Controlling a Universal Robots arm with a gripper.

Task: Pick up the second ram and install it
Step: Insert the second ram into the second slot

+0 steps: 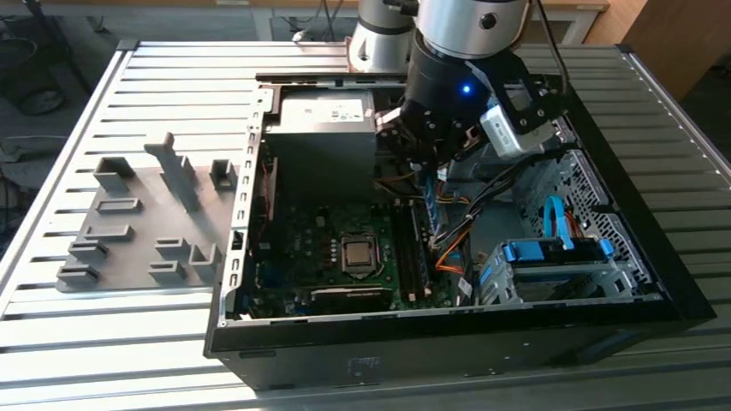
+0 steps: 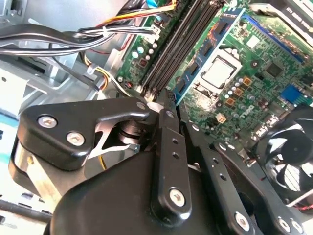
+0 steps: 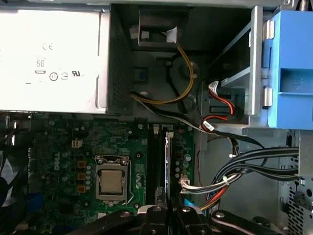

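Observation:
The second ram (image 3: 167, 161) shows edge-on as a thin pale strip reaching out from between my fingers, in line with the long black memory slots (image 3: 156, 161). In the exterior view it is a short blue strip (image 1: 433, 197) hanging under my gripper (image 1: 429, 158) inside the open PC case (image 1: 342, 342). The gripper (image 3: 168, 211) is shut on the stick's near end. In the second wrist view the black fingers (image 2: 168, 142) meet at the gripper's tip (image 2: 164, 100), right at the end of the slots (image 2: 181, 44); I cannot tell whether the stick touches a slot.
Beside the slots sit the processor socket (image 1: 358, 253), the grey power supply (image 1: 320, 137), bundled cables (image 3: 244, 171) and a blue drive cage (image 1: 554, 253). A fan (image 2: 288, 166) lies across the board from the fingertips. Grey holder blocks (image 1: 149, 214) stand on the slatted table at the exterior view's left.

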